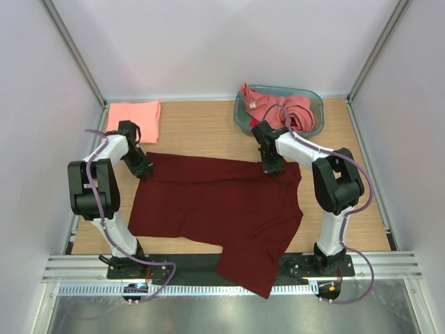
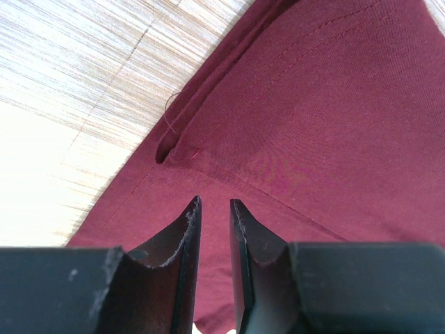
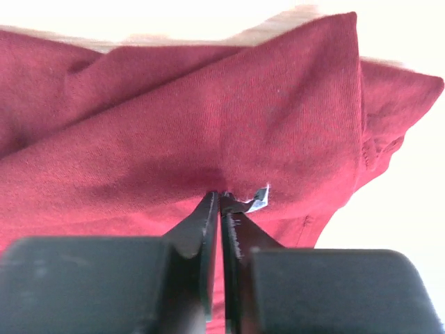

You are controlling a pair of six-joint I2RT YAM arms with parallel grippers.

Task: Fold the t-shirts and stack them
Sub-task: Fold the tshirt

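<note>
The dark maroon t-shirt (image 1: 215, 202) lies spread on the wooden table, with one part hanging over the near edge. My left gripper (image 1: 144, 170) is at its far left corner. In the left wrist view (image 2: 215, 202) its jaws stand a little apart over the maroon cloth (image 2: 320, 104) near a stitched hem, gripping nothing. My right gripper (image 1: 271, 169) is at the shirt's far right edge. In the right wrist view (image 3: 221, 195) it is shut on a bunched fold of the maroon cloth (image 3: 208, 104). A folded salmon t-shirt (image 1: 133, 117) lies at the far left.
A teal-blue plastic basket (image 1: 314, 99) stands at the far right with crumpled pink t-shirts (image 1: 278, 111) in it, just behind my right arm. Bare wood (image 1: 201, 129) lies between the folded shirt and the basket. Metal frame posts stand at the far corners.
</note>
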